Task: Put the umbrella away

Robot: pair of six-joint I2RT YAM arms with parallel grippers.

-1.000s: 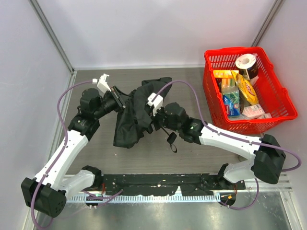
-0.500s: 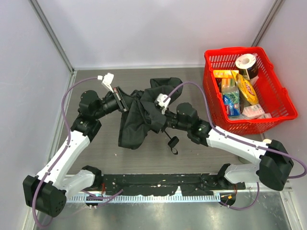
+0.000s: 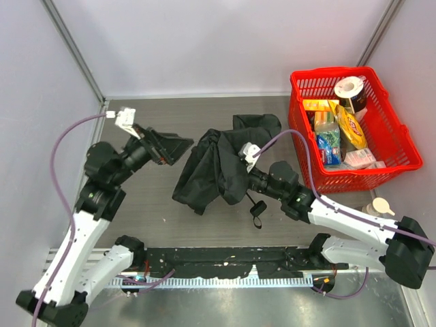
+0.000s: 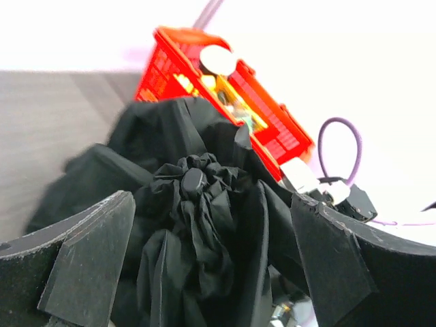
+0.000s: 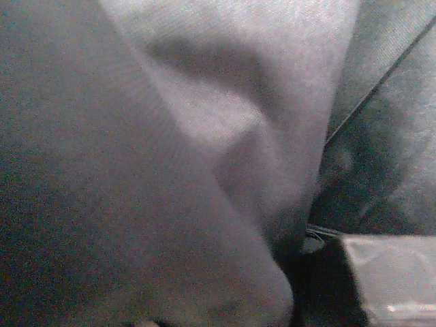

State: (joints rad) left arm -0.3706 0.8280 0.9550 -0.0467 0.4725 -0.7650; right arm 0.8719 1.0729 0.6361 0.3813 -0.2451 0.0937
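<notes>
**Left gripper** [image 3: 178, 151]: the jaws are spread wide with nothing between them. It stands over the bench [image 3: 157, 221] on the side of the umbrella [image 3: 218, 167] away from the red basket [image 3: 354, 178], just short of the fabric. In the left wrist view, the bunched canopy and its round tip cap [image 4: 193, 182] sit ahead of the two fingers and are not touched.

**Right gripper** [image 3: 240, 176]: the fingertips are buried in the canopy folds on the basket side of the umbrella. The jaw state cannot be told. Close, blurred fabric fills the right wrist view, broken only by a pale block [image 5: 388, 289] cut off at the lower right corner. The canopy fabric is gripped.

**Umbrella**: it is held above the bench by the right gripper, near the basket but outside it. The canopy is loose and crumpled, and the shaft is covered. The handle [image 3: 257, 208], with its strap, pokes out at the near edge of the fabric.

**Basket**: it holds packets and a paper roll [image 3: 349, 87]. The labels are too small to read.
</notes>
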